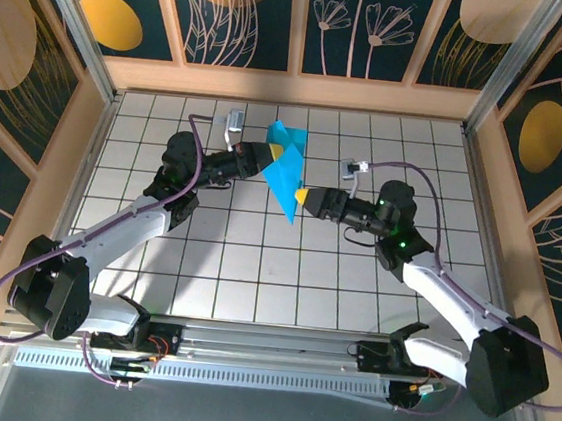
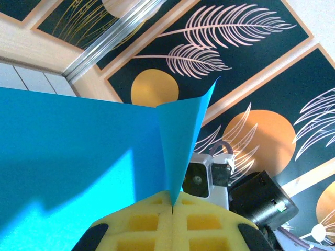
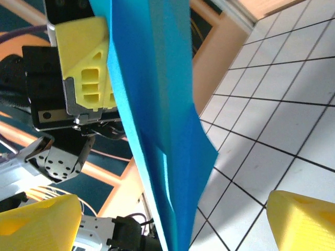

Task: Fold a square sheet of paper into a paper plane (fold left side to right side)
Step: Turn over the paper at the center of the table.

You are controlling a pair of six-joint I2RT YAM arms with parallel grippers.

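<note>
white tiled table [image 1: 255,268] spans the middle of the top view, and the creased cyan sheet of paper [image 1: 288,166] is held up just above frame centre, its tip slanting down to the right. the left gripper [image 1: 270,153] is closed on the sheet's upper left edge, its yellow pads [image 2: 141,225] pressed together on a fold. the right gripper [image 1: 303,196], at the sheet's lower tip, stands wide, its fingers [image 3: 39,225] in the lower corners of the right wrist view, either side of the paper without gripping it.
</note>
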